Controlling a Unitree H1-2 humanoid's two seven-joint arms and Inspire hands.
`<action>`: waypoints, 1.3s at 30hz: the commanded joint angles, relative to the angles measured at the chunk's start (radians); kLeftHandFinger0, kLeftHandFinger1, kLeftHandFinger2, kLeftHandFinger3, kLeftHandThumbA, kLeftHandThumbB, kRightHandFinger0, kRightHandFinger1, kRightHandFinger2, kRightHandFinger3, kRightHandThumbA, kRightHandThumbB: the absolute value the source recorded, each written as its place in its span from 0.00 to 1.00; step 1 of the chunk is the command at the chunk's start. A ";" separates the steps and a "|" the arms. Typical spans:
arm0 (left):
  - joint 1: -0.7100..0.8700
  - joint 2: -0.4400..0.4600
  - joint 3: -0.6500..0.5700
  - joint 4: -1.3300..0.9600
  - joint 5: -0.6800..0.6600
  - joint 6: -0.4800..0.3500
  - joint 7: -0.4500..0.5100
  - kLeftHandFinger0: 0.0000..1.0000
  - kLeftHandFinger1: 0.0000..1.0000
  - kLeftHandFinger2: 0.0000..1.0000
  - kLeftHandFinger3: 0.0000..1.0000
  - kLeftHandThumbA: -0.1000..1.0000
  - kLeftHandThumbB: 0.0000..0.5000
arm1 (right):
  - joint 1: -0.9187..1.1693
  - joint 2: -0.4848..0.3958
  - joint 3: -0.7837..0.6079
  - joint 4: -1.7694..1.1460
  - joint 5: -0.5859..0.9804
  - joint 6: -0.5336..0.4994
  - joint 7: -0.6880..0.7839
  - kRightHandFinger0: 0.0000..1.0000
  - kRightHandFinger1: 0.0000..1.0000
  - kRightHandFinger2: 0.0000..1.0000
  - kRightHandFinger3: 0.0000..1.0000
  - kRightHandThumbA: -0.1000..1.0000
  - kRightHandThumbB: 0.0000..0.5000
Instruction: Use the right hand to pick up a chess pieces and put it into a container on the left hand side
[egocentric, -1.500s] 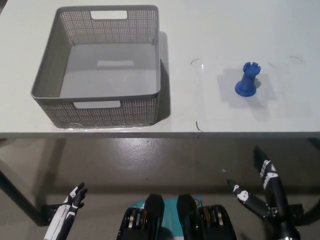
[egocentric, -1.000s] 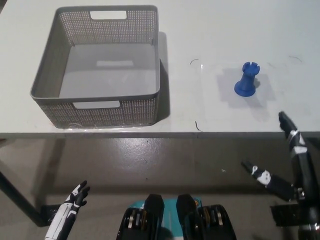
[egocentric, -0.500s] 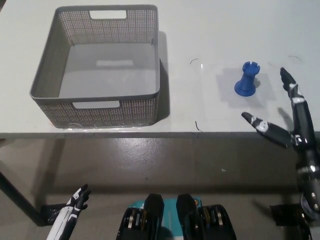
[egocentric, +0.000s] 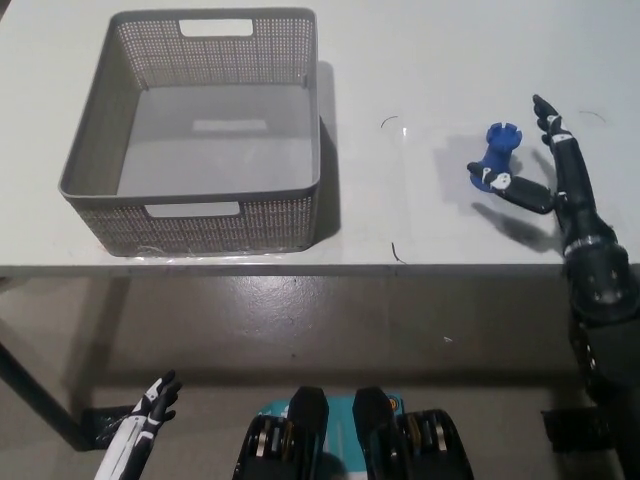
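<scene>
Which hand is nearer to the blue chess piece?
Right. The black right hand is at the chess piece, fingers spread around it. The white left hand rests far below, under the table edge.

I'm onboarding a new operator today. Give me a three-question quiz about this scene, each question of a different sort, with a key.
1. True or false: the blue chess piece already lies in the grey basket.
2. Which robot hand is up at the table beside the piece? A) the white left hand B) the black right hand
3. Fill in: the basket stands to the ___ of the piece in the picture.

Key: 1. False, it is on the table, between the right hand's spread fingers. 2. B; the left hand hangs low, below the table edge. 3. left.
</scene>
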 joint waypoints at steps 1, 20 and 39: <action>-0.004 0.007 0.007 -0.001 -0.007 -0.045 -0.004 1.00 1.00 1.00 1.00 1.00 0.48 | -0.124 -0.018 -0.010 0.122 0.027 -0.064 -0.046 1.00 1.00 1.00 1.00 1.00 0.75; 0.002 0.011 0.007 -0.005 0.000 -0.050 -0.002 1.00 1.00 1.00 1.00 1.00 0.50 | -0.317 -0.027 0.014 0.532 0.041 -0.108 -0.067 1.00 1.00 1.00 1.00 1.00 0.83; -0.003 0.012 -0.003 0.005 0.022 -0.061 -0.001 1.00 1.00 1.00 1.00 1.00 0.52 | -0.382 -0.004 -0.074 0.662 0.158 -0.017 -0.021 0.67 0.62 0.63 0.58 0.76 0.58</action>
